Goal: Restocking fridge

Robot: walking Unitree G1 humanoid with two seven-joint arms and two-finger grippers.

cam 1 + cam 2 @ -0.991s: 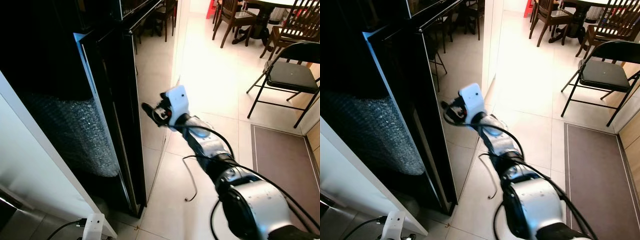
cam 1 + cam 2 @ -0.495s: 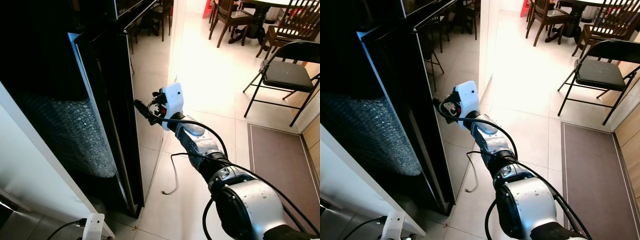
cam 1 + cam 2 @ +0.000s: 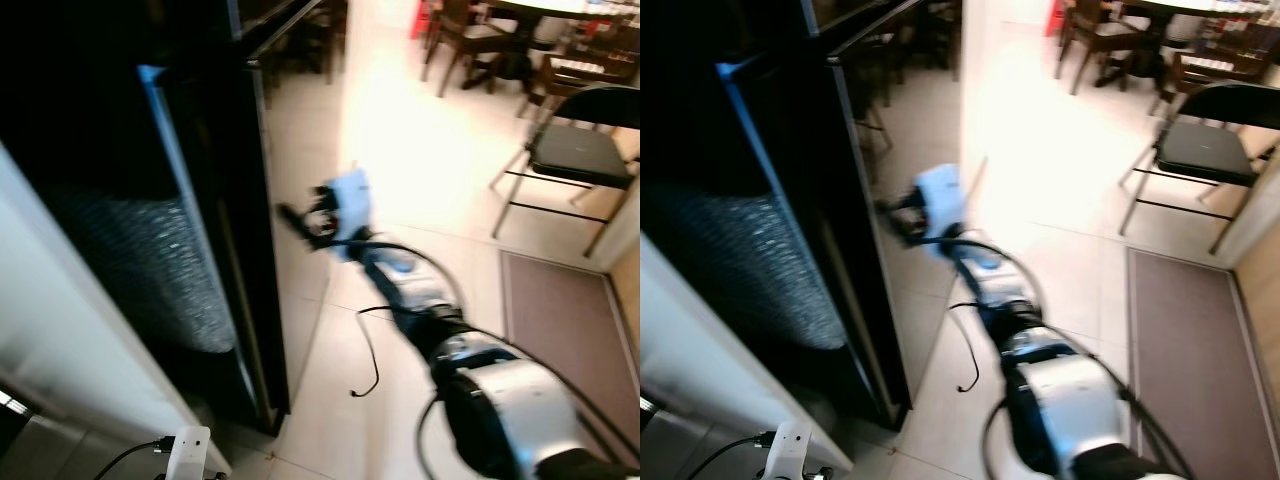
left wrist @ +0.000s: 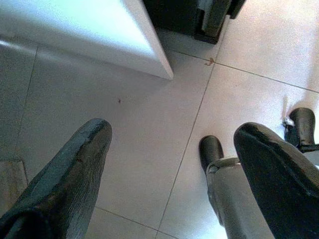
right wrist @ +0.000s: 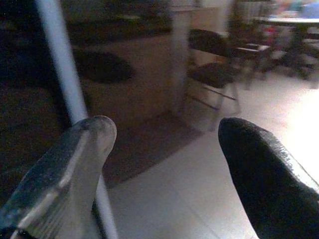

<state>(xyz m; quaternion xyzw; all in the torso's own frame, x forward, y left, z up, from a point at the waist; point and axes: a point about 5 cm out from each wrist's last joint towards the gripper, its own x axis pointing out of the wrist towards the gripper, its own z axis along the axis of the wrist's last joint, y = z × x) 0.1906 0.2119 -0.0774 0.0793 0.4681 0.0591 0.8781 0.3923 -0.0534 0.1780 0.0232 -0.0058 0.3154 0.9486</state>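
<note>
The fridge's tall black glossy door [image 3: 235, 200] stands ajar, and its pale edge [image 3: 175, 170] faces me. Behind it is dark space with a bubble-wrapped bulk [image 3: 140, 260]. My right arm reaches out at mid height, and my right gripper [image 3: 288, 214] sits just off the door's glossy face. In the right wrist view the right gripper [image 5: 164, 164] is open and holds nothing, with the pale door edge [image 5: 62, 64] beside one finger [image 5: 75, 164]. My left gripper [image 4: 174, 164] hangs open over the floor tiles above my feet [image 4: 212, 149].
A black folding chair [image 3: 575, 150] and a brown mat [image 3: 565, 310] are on the right. Wooden dining chairs [image 3: 470, 30] stand at the back. A white cabinet side [image 3: 70, 330] rises on the left, and the white housing of my left gripper is at its foot. A loose cable [image 3: 365, 360] dangles from my right arm.
My right gripper is about as close to the black door face as it was a second ago. The head views are now blurred by motion.
</note>
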